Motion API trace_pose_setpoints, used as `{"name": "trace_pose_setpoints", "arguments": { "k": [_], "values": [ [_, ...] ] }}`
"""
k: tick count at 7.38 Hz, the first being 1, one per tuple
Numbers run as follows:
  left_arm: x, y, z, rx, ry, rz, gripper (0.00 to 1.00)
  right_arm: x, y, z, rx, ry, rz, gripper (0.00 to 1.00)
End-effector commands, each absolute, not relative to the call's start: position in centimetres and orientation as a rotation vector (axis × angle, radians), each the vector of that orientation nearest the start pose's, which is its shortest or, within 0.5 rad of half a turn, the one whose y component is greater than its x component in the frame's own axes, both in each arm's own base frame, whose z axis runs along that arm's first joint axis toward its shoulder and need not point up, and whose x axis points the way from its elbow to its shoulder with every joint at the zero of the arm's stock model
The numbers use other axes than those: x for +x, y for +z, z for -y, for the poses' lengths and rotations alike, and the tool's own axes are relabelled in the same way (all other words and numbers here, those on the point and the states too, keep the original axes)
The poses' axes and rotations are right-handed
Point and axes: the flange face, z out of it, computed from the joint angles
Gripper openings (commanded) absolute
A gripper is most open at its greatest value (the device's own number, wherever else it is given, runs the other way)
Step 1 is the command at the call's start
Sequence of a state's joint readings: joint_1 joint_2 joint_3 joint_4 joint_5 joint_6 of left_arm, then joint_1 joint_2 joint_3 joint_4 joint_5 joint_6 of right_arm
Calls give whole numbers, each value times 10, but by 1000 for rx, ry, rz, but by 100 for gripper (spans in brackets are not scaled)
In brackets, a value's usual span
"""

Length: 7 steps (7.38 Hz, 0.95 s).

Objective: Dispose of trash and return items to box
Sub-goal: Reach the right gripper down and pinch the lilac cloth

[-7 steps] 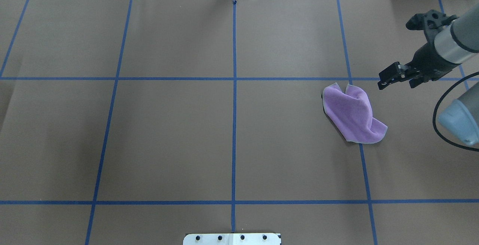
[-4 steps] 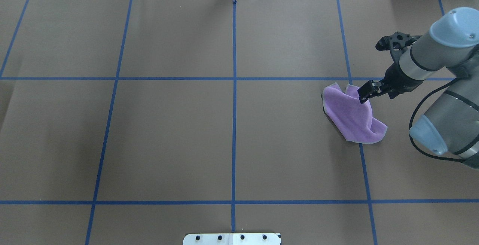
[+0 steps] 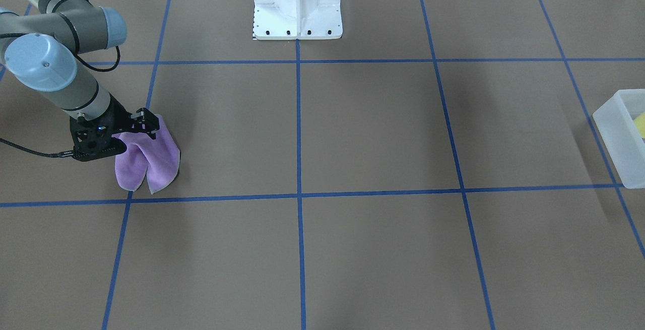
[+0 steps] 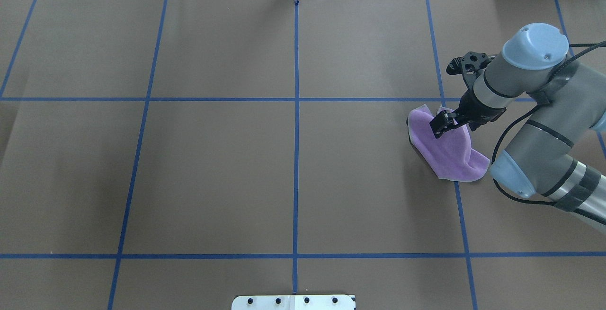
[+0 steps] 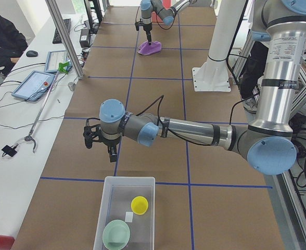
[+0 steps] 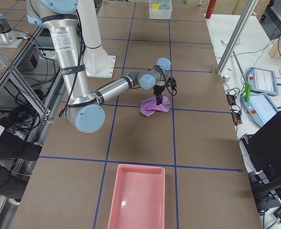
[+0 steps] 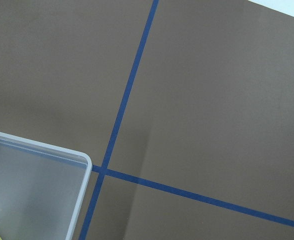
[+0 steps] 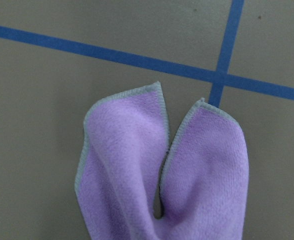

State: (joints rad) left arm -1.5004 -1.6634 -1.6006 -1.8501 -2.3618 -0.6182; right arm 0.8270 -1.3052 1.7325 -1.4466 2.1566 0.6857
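A crumpled purple cloth (image 4: 450, 154) lies on the right part of the table, also seen in the front view (image 3: 151, 163) and the right wrist view (image 8: 132, 165). My right gripper (image 4: 453, 128) hangs open right over the cloth's far end, fingers straddling it, nothing held. The translucent box (image 5: 107, 203) stands at the table's left end with the yellow cup (image 5: 139, 204) inside; its corner shows in the left wrist view (image 7: 62, 152). My left gripper (image 5: 100, 148) hovers just short of the box; I cannot tell its state.
The box also holds a pale green bowl (image 5: 116, 234) and a small white card (image 5: 128, 216). A pink tray (image 6: 136, 195) sits at the table's right end. The white robot base (image 3: 297, 7) stands at the middle of the robot's edge. Blue tape lines grid the brown table.
My right arm has swung leftward and lowered, bringing its open gripper from beside the cloth to over the cloth's far end. The cloth has not moved.
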Motion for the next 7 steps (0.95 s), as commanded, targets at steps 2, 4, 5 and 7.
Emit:
{"name": "trace_pose_setpoints", "arguments": {
  "k": [2,4,5,7],
  "values": [
    [-24,573,552,95,-355,-859,99,-360,427,496,38,-224,769,26],
    [-23,574,552,93,-356,-859,99,-359,429,497,56,-229,752,0],
    [-21,575,552,89,-355,-860,99,-358,424,499,73,-220,749,0],
    [-21,569,553,99,-353,-864,99,-321,383,513,159,-177,782,0]
  ]
}}
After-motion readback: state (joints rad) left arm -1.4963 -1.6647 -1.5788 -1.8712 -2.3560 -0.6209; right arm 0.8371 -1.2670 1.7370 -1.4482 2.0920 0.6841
